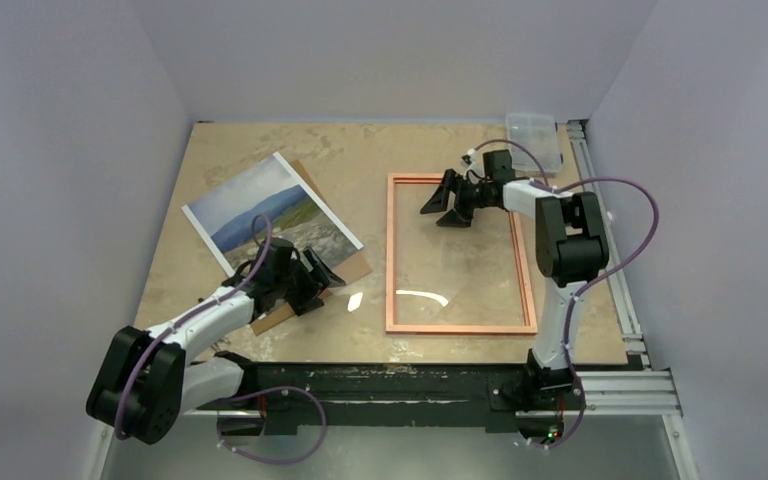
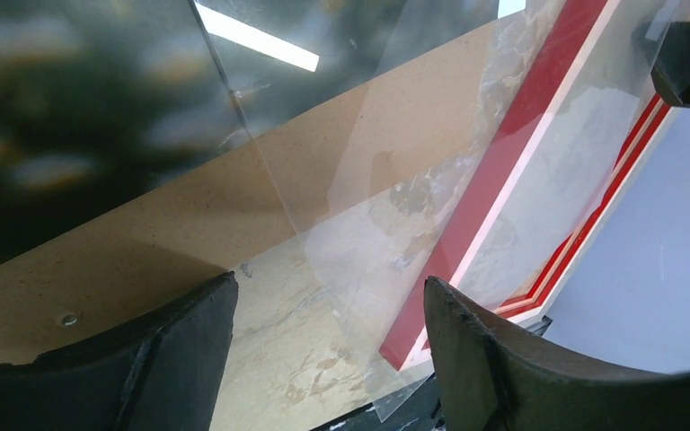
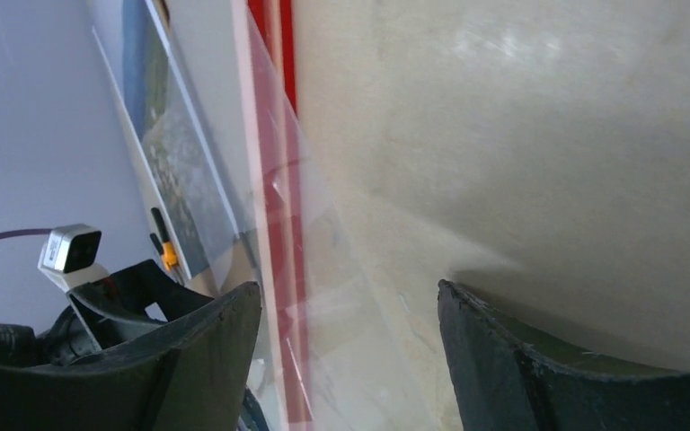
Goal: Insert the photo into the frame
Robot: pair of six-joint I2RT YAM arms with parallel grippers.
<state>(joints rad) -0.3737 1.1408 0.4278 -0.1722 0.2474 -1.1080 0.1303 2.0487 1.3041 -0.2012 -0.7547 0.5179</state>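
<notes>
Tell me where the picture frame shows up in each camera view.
Top external: the frame lies flat right of centre, copper side up.
Left wrist: its red edge slants from upper right to bottom centre.
Right wrist: a red strip runs down left of centre.
Shared landmark: the marbled table beneath it.

There is one photo (image 1: 270, 215), one frame (image 1: 391, 255), one brown backing board (image 1: 352, 266) and one clear plastic box (image 1: 535, 140), all on one table (image 1: 360, 160). The grippers are two in number: the left gripper (image 1: 325, 285) and the right gripper (image 1: 434, 213). Each of them has two fingers (image 2: 171, 359), so four fingers in all
</notes>
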